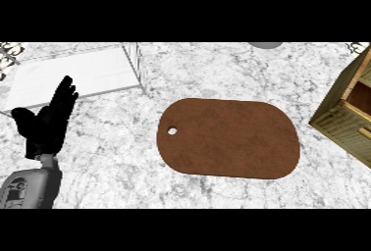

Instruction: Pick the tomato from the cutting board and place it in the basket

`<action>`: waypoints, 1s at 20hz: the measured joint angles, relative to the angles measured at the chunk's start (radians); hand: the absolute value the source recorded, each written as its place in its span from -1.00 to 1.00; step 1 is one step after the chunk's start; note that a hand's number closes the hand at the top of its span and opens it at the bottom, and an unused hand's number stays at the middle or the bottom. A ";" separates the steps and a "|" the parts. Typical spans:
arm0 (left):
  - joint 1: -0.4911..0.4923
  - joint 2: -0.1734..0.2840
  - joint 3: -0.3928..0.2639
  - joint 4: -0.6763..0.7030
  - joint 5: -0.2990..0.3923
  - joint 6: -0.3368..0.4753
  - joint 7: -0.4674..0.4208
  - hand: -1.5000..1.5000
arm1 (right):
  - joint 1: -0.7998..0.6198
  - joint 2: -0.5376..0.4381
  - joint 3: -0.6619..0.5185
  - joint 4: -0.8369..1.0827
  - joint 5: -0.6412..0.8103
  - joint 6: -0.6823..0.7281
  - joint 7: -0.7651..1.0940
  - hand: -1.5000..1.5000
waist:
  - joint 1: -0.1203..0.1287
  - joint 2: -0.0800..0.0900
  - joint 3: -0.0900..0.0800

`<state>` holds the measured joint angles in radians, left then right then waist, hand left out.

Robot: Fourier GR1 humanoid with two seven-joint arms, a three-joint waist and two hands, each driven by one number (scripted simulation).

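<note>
My head view: one board (230, 139), brown, rounded, one small hole near its left edge, flat on marble counter (116, 147). One basket (348, 110), wooden slats, at right edge, partly cropped. One white wire-framed tray (72, 73) upper left. One hand (49, 120), left, lower left, fingers straight, pointing up, holding nothing. Tomato: I cannot see it anywhere. No readable writing.

Cutting board (230, 139) matt brown wood; counter (109, 147) grey-white marble; basket (346, 117) wooden slats
</note>
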<state>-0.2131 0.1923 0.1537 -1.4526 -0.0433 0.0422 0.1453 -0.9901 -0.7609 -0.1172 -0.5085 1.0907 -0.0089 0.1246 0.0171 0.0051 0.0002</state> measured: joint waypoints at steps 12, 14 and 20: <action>0.016 -0.021 -0.022 -0.043 -0.016 0.014 0.020 0.00 | -0.023 0.006 -0.002 0.110 0.046 -0.005 -0.028 1.00 | 0.002 0.000 0.000; 0.009 -0.016 -0.017 -0.040 -0.017 0.014 0.024 0.00 | -0.022 -0.002 -0.009 0.128 0.046 0.002 -0.040 1.00 | 0.002 0.001 0.000; -0.006 -0.009 -0.008 -0.046 -0.009 0.009 0.053 0.00 | -0.015 0.019 -0.022 0.161 0.043 0.005 -0.036 1.00 | 0.001 0.001 0.000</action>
<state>-0.2194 0.1832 0.1452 -1.4990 -0.0525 0.0517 0.1981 -1.0053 -0.7416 -0.1393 -0.3471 1.1341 -0.0044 0.0890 0.0177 0.0056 0.0006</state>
